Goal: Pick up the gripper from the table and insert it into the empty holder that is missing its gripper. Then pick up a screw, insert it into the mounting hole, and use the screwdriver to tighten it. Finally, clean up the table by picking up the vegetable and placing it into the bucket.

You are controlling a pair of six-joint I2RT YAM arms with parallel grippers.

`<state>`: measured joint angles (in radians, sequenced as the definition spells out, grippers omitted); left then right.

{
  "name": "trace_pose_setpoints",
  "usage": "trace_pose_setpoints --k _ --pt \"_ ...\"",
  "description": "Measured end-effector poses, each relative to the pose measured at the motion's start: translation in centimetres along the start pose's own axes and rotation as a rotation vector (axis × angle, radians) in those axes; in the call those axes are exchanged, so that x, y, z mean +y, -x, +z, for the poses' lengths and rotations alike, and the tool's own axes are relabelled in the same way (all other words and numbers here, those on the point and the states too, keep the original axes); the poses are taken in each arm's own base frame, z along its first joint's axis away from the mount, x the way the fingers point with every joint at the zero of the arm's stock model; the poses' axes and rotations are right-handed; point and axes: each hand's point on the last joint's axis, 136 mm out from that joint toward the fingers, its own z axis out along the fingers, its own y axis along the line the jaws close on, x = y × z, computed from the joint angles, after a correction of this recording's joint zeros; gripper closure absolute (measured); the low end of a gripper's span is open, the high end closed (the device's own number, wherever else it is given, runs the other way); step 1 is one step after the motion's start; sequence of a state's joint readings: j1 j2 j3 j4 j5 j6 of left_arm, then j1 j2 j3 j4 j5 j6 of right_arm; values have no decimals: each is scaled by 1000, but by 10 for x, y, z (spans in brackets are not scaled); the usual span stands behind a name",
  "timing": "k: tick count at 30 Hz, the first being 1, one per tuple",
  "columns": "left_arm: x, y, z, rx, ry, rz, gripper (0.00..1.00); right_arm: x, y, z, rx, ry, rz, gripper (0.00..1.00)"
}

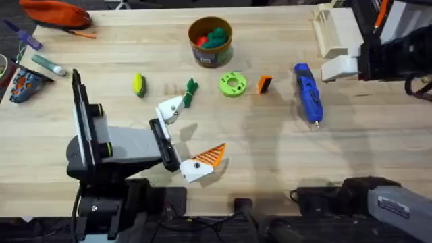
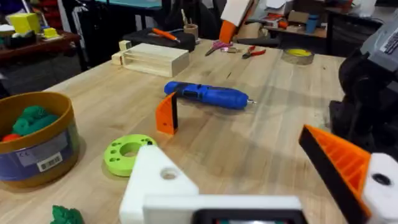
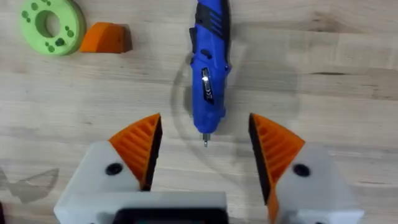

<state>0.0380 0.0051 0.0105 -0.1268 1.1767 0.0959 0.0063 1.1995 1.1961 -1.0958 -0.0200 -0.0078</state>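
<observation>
A light wooden table (image 1: 283,155) carries every item; a cluttered workshop lies behind it in the left wrist view. The green round disc with holes (image 1: 233,84) serves as landmark. One gripper (image 1: 264,84), a small orange wedge block with one black face, stands just beside the disc on the side toward the screwdriver (image 1: 307,92). There is one screwdriver (blue, pen-shaped, thin metal tip), and it lies beyond the orange block from the disc, flat on the wood with its tip pointing toward the arm bases. One bucket (image 1: 210,42), a short mustard-yellow tub with a darker band and a label, sits farther up the table than the disc and holds green and red items. One green vegetable (image 1: 191,91) lies near the disc on the side away from the orange block; a yellow-green piece (image 1: 138,84) lies farther out the same way. The left gripper (image 1: 183,137) is spread wide and holds nothing; one finger is the bare white holder (image 1: 171,109), the other carries an orange ribbed pad (image 1: 211,156). The right gripper (image 3: 204,149) hovers open over the screwdriver's tip end, two orange pads (image 3: 140,146) on either side of it, touching nothing.
</observation>
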Motion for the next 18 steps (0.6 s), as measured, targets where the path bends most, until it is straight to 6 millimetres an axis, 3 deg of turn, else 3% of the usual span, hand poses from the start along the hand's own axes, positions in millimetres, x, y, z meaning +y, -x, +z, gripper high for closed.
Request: trace_pose_setpoints --k 10,18 --pt "0 0 0 0 0 0 15 0 -2 -1 10 0 18 203" --pt "0 0 0 0 0 0 15 13 4 -24 39 -13 60 203"
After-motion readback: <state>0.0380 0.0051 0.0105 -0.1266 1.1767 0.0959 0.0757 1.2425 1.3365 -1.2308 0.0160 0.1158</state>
